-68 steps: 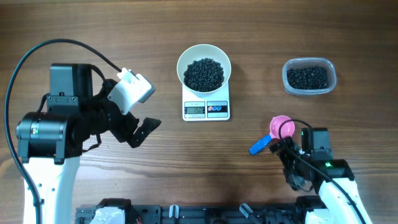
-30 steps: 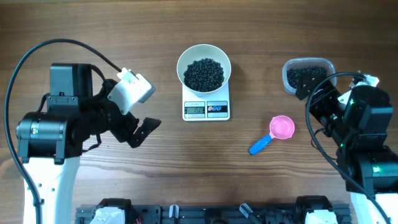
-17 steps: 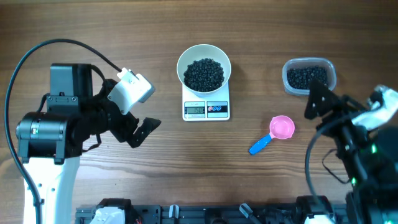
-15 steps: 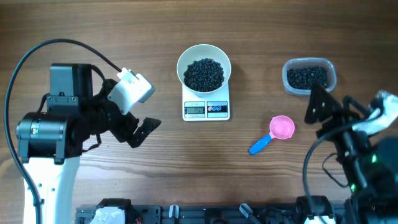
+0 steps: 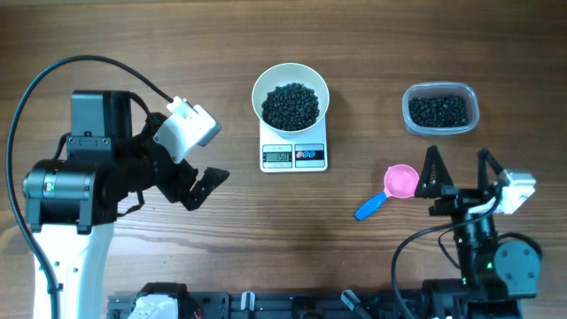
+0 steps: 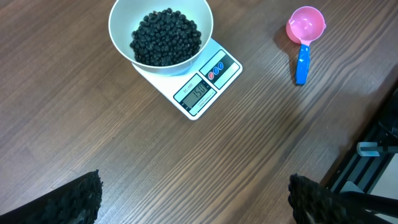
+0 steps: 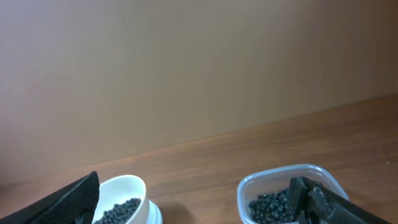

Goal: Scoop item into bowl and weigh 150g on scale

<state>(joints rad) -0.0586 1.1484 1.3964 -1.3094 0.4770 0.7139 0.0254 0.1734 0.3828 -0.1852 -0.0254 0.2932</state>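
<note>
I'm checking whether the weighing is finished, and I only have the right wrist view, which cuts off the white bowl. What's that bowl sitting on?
Observer: The white bowl of black beans sits on the white kitchen scale.
Operator: What does its display say?
Observer: In the left wrist view the display looks like 150.
Operator: And where's the scoop?
Observer: The pink scoop lies empty on the table, held by nothing.

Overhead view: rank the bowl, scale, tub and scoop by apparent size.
1. bowl
2. tub, only slightly smaller
3. scale, unsure: partly hidden under the bowl
4. scoop, smallest
</note>
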